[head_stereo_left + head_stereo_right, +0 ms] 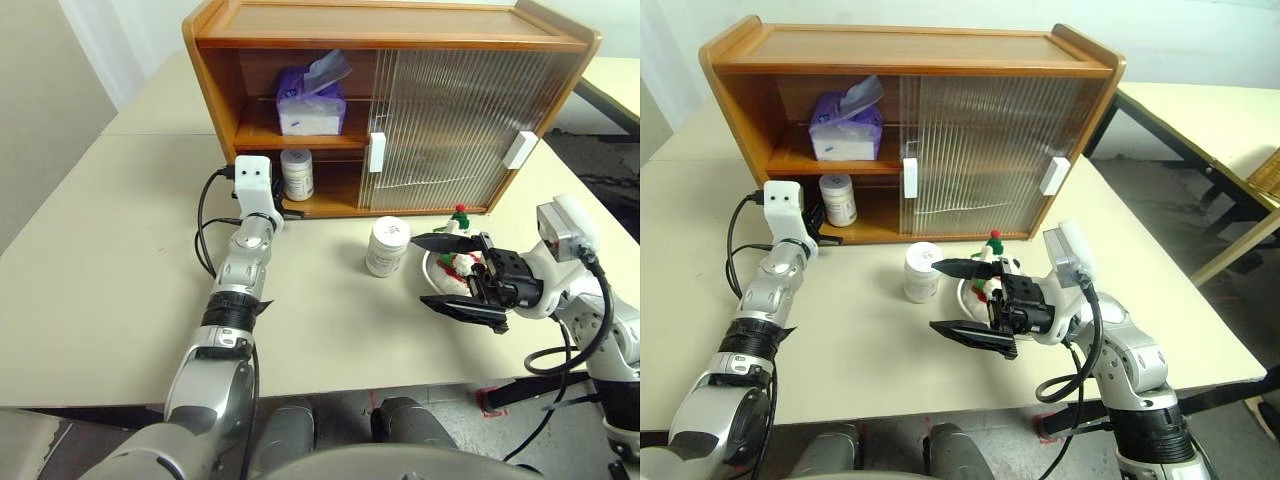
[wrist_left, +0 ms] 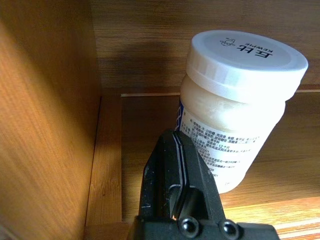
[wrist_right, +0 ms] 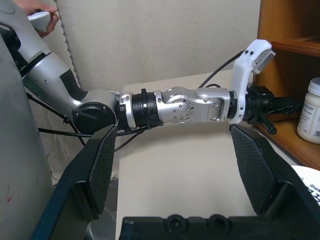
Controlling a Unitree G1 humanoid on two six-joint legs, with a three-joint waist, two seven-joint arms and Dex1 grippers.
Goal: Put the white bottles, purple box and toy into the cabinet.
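Cabinet (image 1: 400, 40) on table (image 1: 110, 250), left side open. Purple box (image 1: 310, 100) on upper shelf. First white bottle (image 1: 297, 174) on lower shelf, left gripper (image 2: 175, 175) pinched closed, empty, just before it. Right gripper (image 1: 455, 275) spread wide, holding nothing, above bowl (image 1: 432, 275). Second white bottle (image 1: 387, 246) on table beside bowl. Toy (image 1: 462, 262) in bowl.

Head stereo pair looks down at the wooden ribbed-door cabinet (image 1: 400, 100); left wrist camera close inside it; right wrist camera faces its open end.
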